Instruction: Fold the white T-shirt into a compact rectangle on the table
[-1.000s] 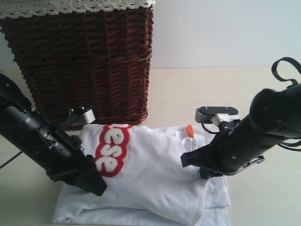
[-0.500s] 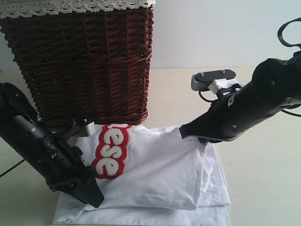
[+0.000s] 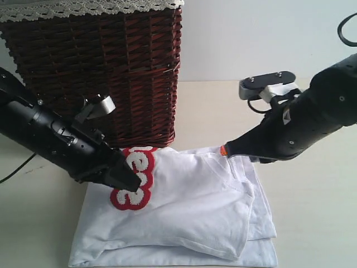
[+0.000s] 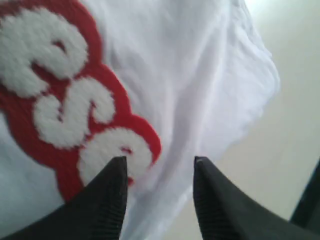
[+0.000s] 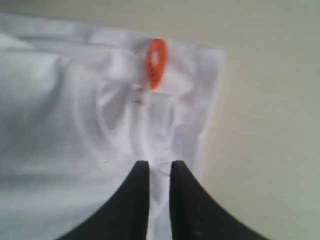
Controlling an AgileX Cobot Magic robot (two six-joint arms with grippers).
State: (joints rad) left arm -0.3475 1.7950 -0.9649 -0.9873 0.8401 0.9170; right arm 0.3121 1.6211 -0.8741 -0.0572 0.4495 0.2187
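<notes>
The white T-shirt (image 3: pixel 189 206) lies folded on the table (image 3: pixel 312 223), its red band (image 3: pixel 138 184) with white letters at the left. My left gripper (image 3: pixel 131 181) hovers over that band, jaws open and empty; in the left wrist view the left gripper (image 4: pixel 160 165) frames the band (image 4: pixel 60 100) and the shirt's edge (image 4: pixel 235 100). My right gripper (image 3: pixel 226 151) hangs just above the shirt's far right corner by an orange tag (image 3: pixel 224 149). The right wrist view shows the right gripper (image 5: pixel 160 167) open only a narrow slit, nothing held, with the tag (image 5: pixel 156 64) beyond.
A tall dark red-brown wicker basket (image 3: pixel 100 72) with lace trim stands right behind the shirt at the left. Bare cream tabletop (image 3: pixel 223 106) stretches right of the basket and beside the shirt's right side.
My left arm swung up from the shirt's front left corner to the red band. My right gripper lifted off the shirt and drew back right. The shirt settled flatter.
</notes>
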